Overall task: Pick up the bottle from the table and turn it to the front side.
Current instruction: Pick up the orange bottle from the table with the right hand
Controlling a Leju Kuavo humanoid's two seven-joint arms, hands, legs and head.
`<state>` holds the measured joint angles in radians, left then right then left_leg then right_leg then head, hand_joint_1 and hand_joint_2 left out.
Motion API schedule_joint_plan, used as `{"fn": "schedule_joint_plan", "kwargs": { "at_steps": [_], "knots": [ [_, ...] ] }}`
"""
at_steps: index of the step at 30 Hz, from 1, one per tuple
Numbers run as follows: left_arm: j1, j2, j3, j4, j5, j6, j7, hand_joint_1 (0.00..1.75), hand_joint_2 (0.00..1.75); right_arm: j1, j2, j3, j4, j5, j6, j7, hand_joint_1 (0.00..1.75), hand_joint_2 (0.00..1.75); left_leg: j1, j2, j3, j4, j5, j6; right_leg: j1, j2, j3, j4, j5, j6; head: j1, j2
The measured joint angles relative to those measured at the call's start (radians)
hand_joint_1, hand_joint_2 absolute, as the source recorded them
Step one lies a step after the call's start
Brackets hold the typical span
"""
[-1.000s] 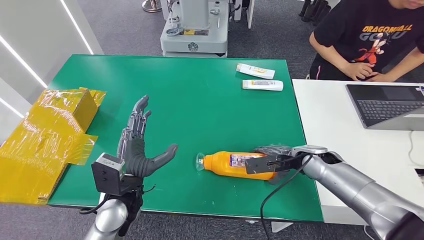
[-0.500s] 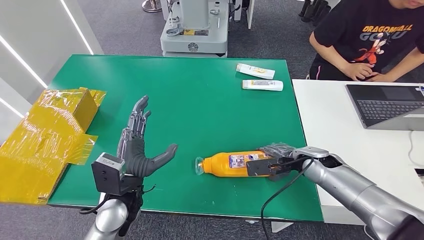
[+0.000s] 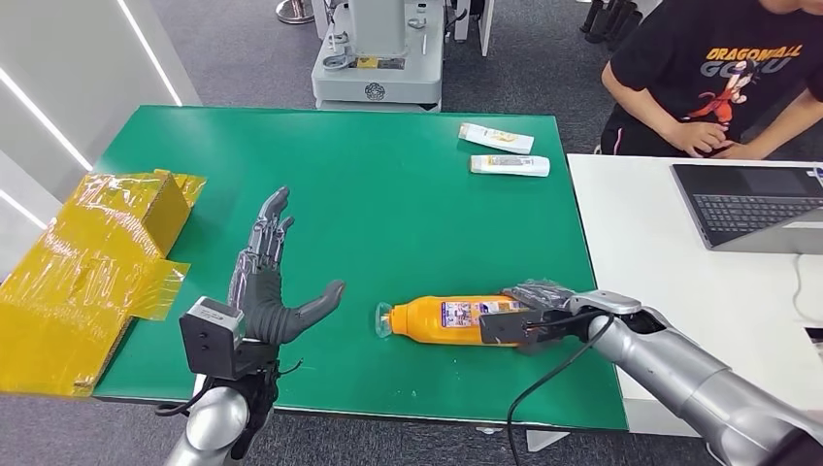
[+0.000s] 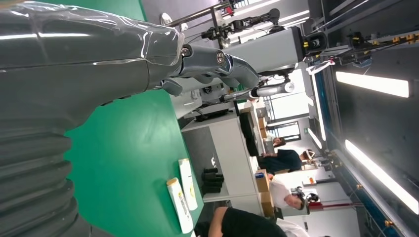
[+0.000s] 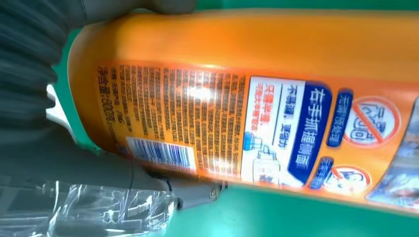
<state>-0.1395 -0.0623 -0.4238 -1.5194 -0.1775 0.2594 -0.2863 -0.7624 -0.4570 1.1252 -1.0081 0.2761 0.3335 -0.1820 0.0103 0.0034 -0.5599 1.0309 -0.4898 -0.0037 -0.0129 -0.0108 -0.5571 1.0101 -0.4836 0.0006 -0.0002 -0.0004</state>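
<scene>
An orange bottle (image 3: 448, 319) lies on its side on the green table (image 3: 388, 214), close to the near edge and toward the right side. Its clear cap end points to the robot's left. Its back label faces up, with small print, a barcode and little warning signs, as the right wrist view shows close up (image 5: 257, 118). The right hand (image 3: 532, 313) holds the bottle at its bottom end, with fingers over the far side and the thumb along the near side. Some crinkly clear plastic sits around that hand. The left hand (image 3: 267, 282) is up above the table near the front edge, left of the bottle and apart from it. Its fingers are spread and point away from the robot, the thumb sticks out toward the bottle, and it holds nothing. Two white tubes (image 3: 503, 151) lie side by side near the far right corner of the table. A cardboard box wrapped in yellow tape (image 3: 92, 262) sits at the left edge of the table. A white desk (image 3: 641, 233) stands to the right with a laptop (image 3: 752, 204) on it. A person in a black shirt (image 3: 723, 78) sits behind that desk.
</scene>
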Motion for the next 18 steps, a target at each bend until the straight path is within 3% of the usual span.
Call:
{"fn": "schedule_joint_plan", "kwargs": {
  "at_steps": [7,13,18],
  "knots": [
    [0.020,-0.005,0.000,0.000,-0.017,0.007,0.000,0.00,1.75,0.098,0.002,-0.143,-0.062,0.001,-0.250,0.006,1.75,1.75,0.000,-0.001,-0.002,0.000,0.000,0.000,0.000,-0.001,0.000,0.000,0.000,0.000,0.000,0.000],
    [0.028,-0.005,0.000,0.000,-0.019,0.012,0.000,0.00,1.75,0.153,0.005,-0.250,-0.113,-0.006,-0.304,0.011,1.75,1.75,0.000,-0.001,-0.002,0.000,0.000,0.000,0.000,-0.001,-0.001,0.000,0.000,0.000,0.000,0.000],
    [0.026,-0.004,0.000,0.000,-0.014,0.034,-0.007,0.00,1.75,0.244,0.018,-0.377,-0.177,-0.052,-0.456,-0.005,1.75,1.75,0.000,-0.003,-0.003,0.000,0.000,0.000,0.000,-0.003,-0.001,0.000,0.000,0.000,0.000,0.000]
  ]
}}
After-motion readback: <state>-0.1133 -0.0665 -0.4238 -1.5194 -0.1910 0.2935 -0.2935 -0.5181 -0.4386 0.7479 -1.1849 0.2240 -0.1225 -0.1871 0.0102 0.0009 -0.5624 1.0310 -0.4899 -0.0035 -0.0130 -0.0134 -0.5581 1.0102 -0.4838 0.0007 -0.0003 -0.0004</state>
